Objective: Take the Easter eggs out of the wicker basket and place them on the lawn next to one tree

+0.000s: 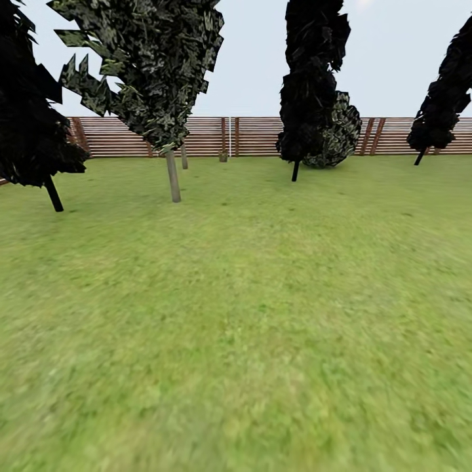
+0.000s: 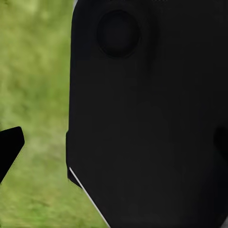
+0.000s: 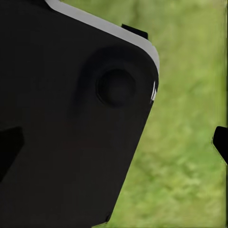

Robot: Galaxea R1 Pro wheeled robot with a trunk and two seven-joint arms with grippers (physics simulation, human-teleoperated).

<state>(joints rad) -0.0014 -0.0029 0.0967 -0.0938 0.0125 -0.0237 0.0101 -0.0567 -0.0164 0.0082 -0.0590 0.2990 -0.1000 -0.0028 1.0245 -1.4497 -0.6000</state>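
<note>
On the way across the lawn, eggs out of sight, basket in sight by the fence

Head view: open lawn (image 1: 249, 314), a pale-trunked tree (image 1: 172, 176) before the fence (image 1: 262, 136); heading for a black-trunked tree (image 1: 295, 170) would be fine too. Left wrist view: a dark robot body part (image 2: 152, 118) over grass; I cannot tell the pincer's state. Right wrist view: the same, again untellable.
</note>
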